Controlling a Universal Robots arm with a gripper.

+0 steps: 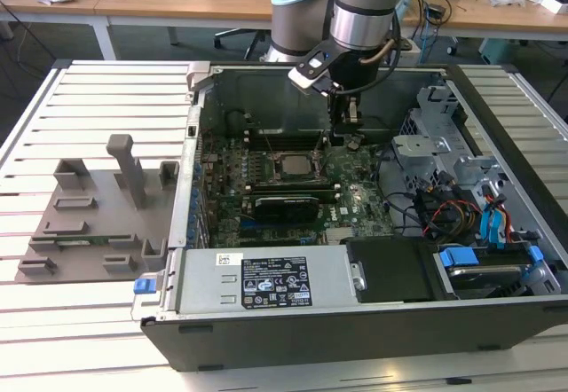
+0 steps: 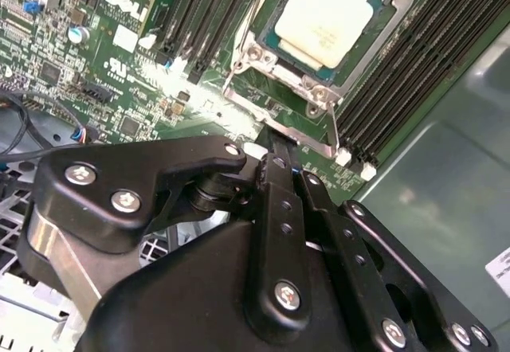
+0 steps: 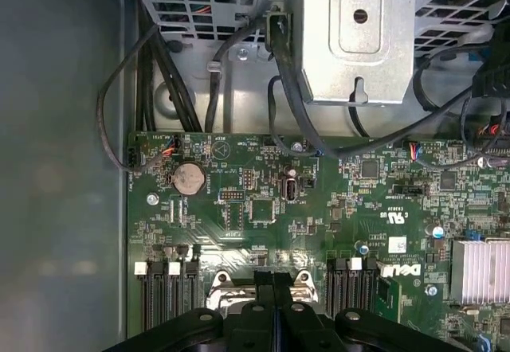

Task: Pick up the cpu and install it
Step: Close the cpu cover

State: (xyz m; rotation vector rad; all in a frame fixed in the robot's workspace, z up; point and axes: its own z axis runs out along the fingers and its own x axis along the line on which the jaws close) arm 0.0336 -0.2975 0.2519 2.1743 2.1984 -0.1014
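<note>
The cpu point(image 2: 327, 13) is a silvery-white square lying flat inside the metal socket frame point(image 2: 275, 69) on the green motherboard point(image 3: 263, 209). In the exterior view the cpu point(image 1: 293, 163) sits mid-board inside the open computer case point(image 1: 355, 321). My gripper point(image 1: 348, 130) hangs over the board a little toward the exterior view's right of the socket. Its black fingers point(image 2: 275, 157) meet with nothing between them. In the first wrist view the gripper point(image 3: 275, 280) points down at the socket's edge.
Dark memory slots point(image 2: 398, 65) flank the socket. A metal drive cage point(image 1: 426, 135) with cables point(image 1: 444, 210) fills the case on the exterior view's right. A grey holder plate with posts point(image 1: 98, 210) lies on the slatted table beside the case. A power supply point(image 1: 266, 281) lines the near wall.
</note>
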